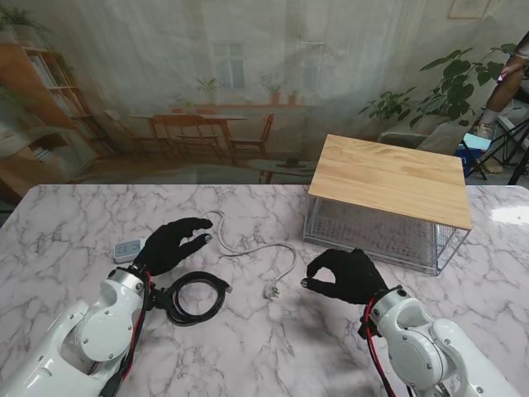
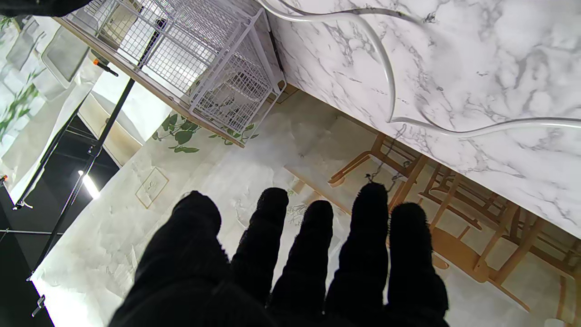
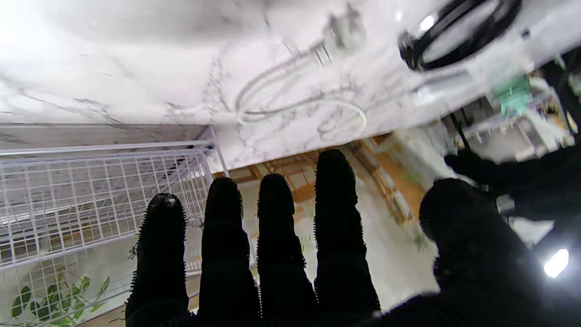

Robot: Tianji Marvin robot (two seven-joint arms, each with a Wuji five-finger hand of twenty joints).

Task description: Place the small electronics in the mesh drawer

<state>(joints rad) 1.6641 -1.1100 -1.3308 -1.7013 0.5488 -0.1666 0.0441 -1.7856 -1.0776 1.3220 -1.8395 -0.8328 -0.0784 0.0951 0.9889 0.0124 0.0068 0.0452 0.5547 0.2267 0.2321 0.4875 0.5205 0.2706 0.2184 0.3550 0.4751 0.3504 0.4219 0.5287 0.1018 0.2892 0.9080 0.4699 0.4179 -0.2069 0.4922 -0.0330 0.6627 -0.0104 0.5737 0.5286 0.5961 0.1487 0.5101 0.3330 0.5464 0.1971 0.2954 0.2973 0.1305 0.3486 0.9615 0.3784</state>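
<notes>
1. Plainly the task is barely begun: the marble desk (image 1: 248,331) carries every item, and none of them is in the drawer.
2. The mesh drawer (image 1: 376,231), a white wire basket under a wooden top (image 1: 388,178), stands just beyond the right hand's fingers, on their far right side. It looks closed and, as far as the mesh lets one see, empty; opening it is probably the first job left.
3. The black coiled cable (image 1: 194,296) lies on the desk close behind the left hand's fingers, beside that wrist.
4. The white charging cable (image 1: 256,248) snakes between the two sets of fingers, its plug end (image 1: 271,291) nearer the right thumb.
5. The small white adapter (image 1: 128,250) sits just to the outer side of the left fingers, partly hidden by them.
6. The left hand (image 1: 169,244) hovers palm inward over the desk, fingers loosely spread and released, grasping nothing.
7. The right hand (image 1: 343,277) is raised near the drawer's front, its thumb and forefinger curled towards each other in the stand view while the wrist view shows four fingers straight; nothing is visibly held.
</notes>
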